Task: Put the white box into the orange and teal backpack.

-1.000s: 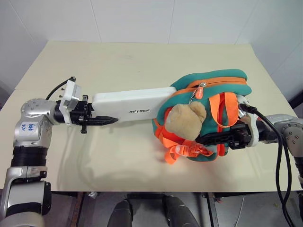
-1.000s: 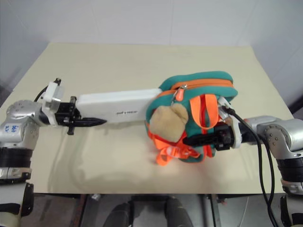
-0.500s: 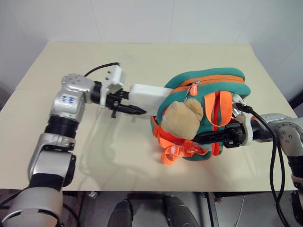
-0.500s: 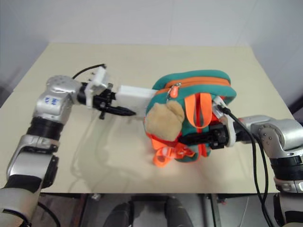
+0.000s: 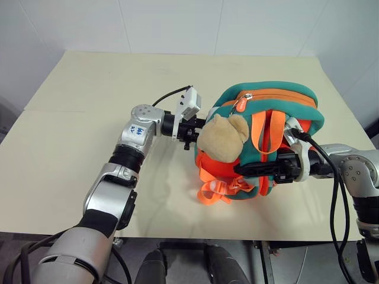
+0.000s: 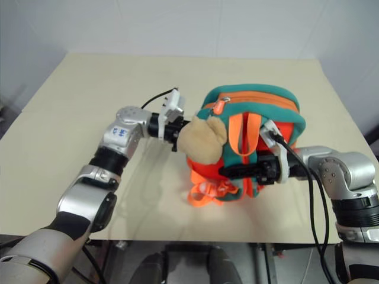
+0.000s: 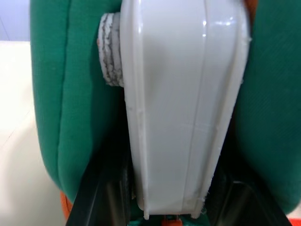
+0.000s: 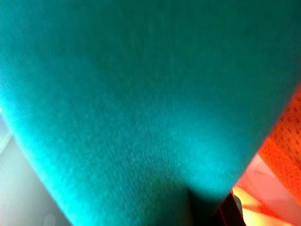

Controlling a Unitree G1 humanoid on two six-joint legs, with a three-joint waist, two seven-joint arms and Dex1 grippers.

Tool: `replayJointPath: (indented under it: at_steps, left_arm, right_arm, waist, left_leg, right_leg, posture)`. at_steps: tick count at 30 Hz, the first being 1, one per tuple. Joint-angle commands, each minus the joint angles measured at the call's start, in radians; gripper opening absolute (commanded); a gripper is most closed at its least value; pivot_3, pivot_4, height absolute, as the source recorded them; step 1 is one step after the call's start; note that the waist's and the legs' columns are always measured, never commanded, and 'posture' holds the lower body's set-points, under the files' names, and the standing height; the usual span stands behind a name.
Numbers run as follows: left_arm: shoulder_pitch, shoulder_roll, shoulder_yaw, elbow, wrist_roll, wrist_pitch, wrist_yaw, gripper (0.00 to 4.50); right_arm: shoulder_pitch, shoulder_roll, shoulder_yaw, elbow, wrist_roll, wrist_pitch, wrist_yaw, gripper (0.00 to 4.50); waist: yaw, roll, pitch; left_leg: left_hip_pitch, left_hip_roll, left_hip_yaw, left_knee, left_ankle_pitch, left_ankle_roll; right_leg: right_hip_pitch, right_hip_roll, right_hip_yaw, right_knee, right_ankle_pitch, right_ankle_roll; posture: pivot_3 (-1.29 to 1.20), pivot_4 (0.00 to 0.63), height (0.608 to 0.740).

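Left eye view: the beige table (image 5: 89, 77) takes up most of the frame, running from the white wall at the top to its near edge at the bottom, with dark floor below that edge. Right of centre on it stands the orange and teal backpack (image 5: 296, 106), upright, its tan plush charm (image 5: 220, 137) hanging on the side that faces the camera and orange straps (image 5: 222, 190) looped on the table at its foot.

The left gripper (image 5: 190, 127) reaches in from the lower left and sits pressed against the bag's left side, just behind the charm. In the left wrist view the white box (image 7: 183, 103) runs forward between two walls of teal fabric, and its near end sits between the two black fingers (image 7: 106, 197), which stand partly apart and clasp it. In the head view the box is hidden within the bag.

The right gripper (image 5: 260, 171) comes in from the right edge and lies across the bag's front at mid-height; its fingers look nearly closed, seemingly pinching fabric or a strap to steady the bag.

As a judgement, the insertion is almost finished: the box looks to be nearly all inside. What is left is to let go of its end and draw the left arm clear.
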Motion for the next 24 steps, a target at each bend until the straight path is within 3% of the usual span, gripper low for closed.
replayJointPath:
  at_steps: [1,2,10,17,24]
  left_arm:
    - [-0.020,-0.006,0.009,-0.028,-0.004,0.018,0.000,1.51]
    - [-0.016,0.004,0.014,-0.035,-0.006,0.026,-0.002,1.51]
    - [0.076,0.180,0.083,-0.170,-0.040,0.040,-0.046,3.87]
    - [0.160,0.279,0.117,-0.326,-0.083,0.081,-0.074,3.87]
    - [0.221,0.277,0.150,-0.448,-0.150,0.126,-0.044,3.87]
  right_arm:
    - [0.009,0.003,0.004,-0.058,0.016,0.013,-0.008,0.00]
    - [0.011,0.002,0.002,-0.060,0.017,0.014,-0.009,0.00]
    - [0.008,0.018,0.006,-0.048,0.005,0.004,-0.016,0.00]
    - [-0.012,0.031,0.021,-0.028,-0.012,-0.008,-0.008,0.00]
    - [-0.017,0.031,0.027,-0.020,-0.015,-0.016,-0.006,0.00]
  waist:
    - [0.001,0.000,0.000]
    - [0.001,0.000,0.000]
    - [-0.019,0.000,0.000]
    - [-0.016,0.000,0.000]
    - [-0.016,0.000,0.000]
  left_leg:
    - [0.000,0.000,0.000,0.000,0.000,0.000]
    - [0.000,0.000,0.000,0.000,0.000,0.000]
    - [0.002,0.001,0.000,-0.001,0.000,0.000]
    - [0.002,0.001,0.000,0.000,0.001,0.000]
    - [0.002,0.001,0.000,-0.001,0.001,0.000]
  right_leg:
    - [0.000,0.000,0.000,0.000,0.000,0.000]
    - [0.000,0.000,0.000,0.000,0.000,0.000]
    - [0.000,0.000,0.001,0.003,0.000,-0.001]
    - [0.000,0.000,0.000,0.004,-0.001,-0.001]
    - [0.000,0.000,0.000,0.004,-0.001,-0.001]
  posture:
    - [0.00,0.150,0.740]
    - [0.00,0.150,0.740]
    - [0.00,0.150,0.740]
    - [0.00,0.150,0.740]
    - [0.00,0.150,0.740]
